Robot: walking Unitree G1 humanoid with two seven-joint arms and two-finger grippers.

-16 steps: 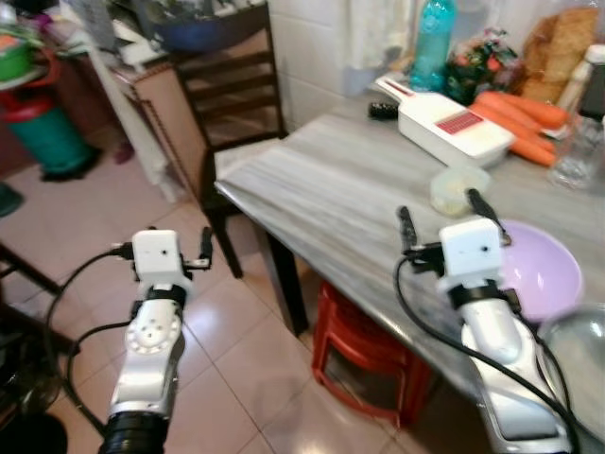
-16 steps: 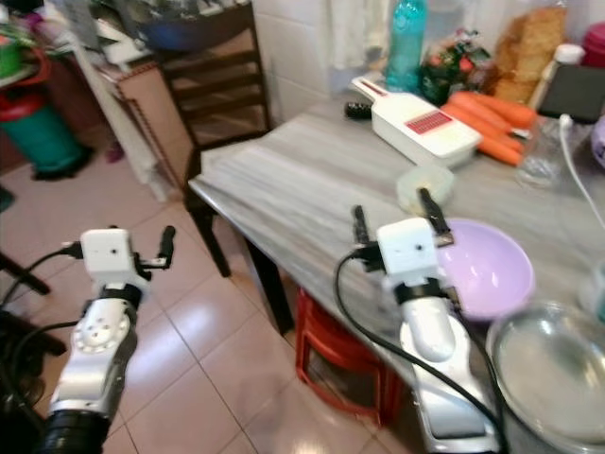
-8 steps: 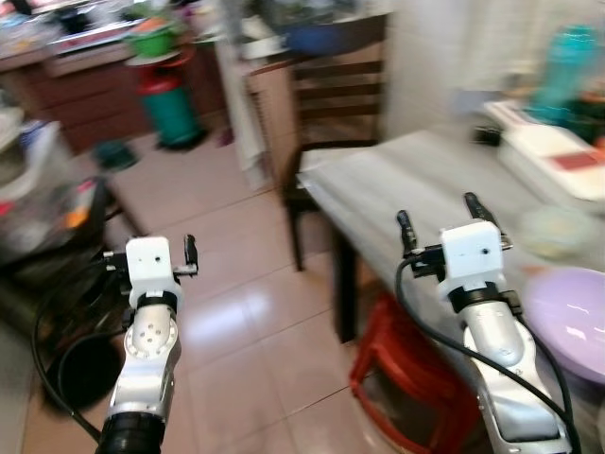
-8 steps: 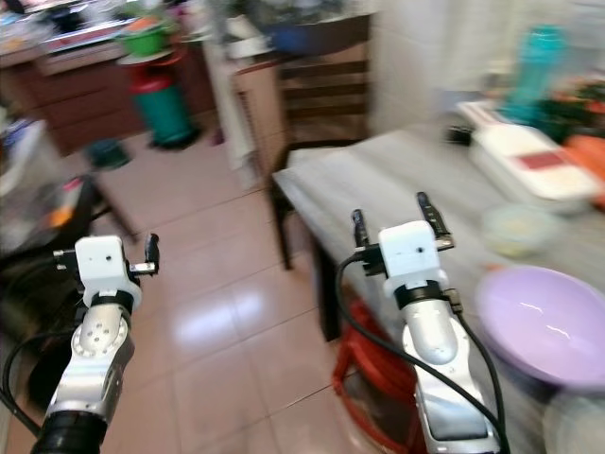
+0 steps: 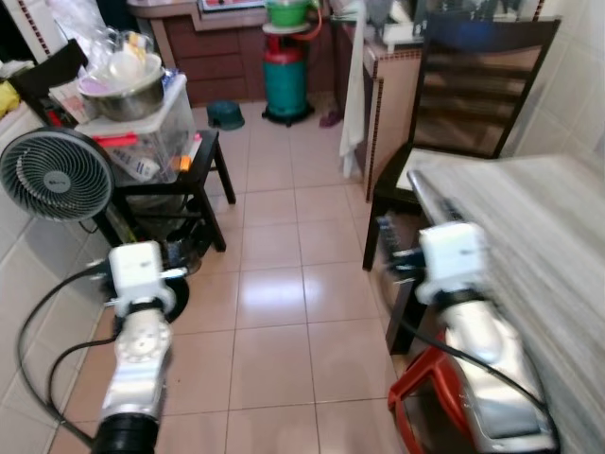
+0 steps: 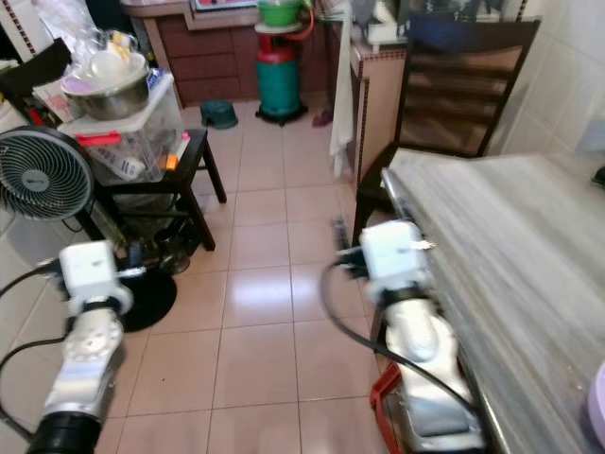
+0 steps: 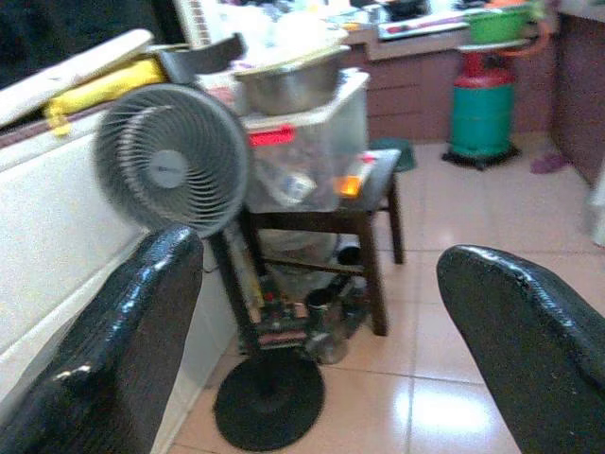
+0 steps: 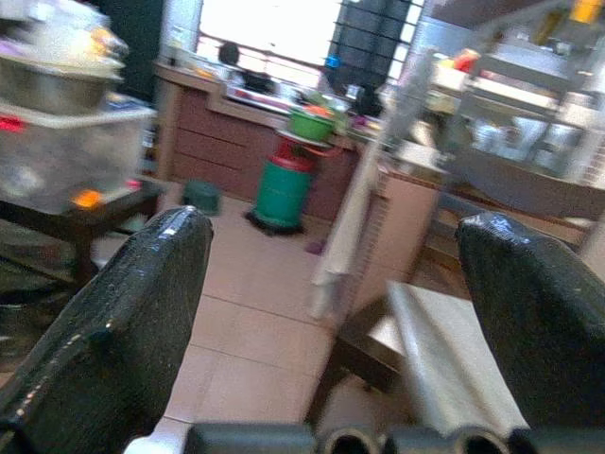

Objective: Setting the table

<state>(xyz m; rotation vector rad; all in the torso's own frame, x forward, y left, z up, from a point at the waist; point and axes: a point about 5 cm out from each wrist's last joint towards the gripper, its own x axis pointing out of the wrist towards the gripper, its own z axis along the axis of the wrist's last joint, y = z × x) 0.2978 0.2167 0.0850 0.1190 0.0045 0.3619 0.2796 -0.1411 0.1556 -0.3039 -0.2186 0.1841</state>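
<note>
- Left gripper [image 7: 312, 331]: fingers spread, nothing being held; being carried over the tiled floor [image 5: 269, 312].
- Right gripper [image 8: 331, 312]: fingers spread, nothing being gripped.
- Table [image 6: 510, 255]: just beside the right gripper, on its right.
- Chair [image 5: 463, 104]: ahead of the right gripper.
- Fan [image 5: 52, 175]: ahead of the left gripper.

A wide strip of bare tiled floor [image 5: 274, 284] runs up the middle of the picture. On the left side, a standing fan [image 5: 52, 175] and a small dark table [image 5: 175, 180] piled with tubs block the way. At the right, the grey table [image 6: 510, 246] and a dark chair [image 5: 463, 95] close in. A green gas bottle [image 5: 286, 80] stands at the top.
</note>
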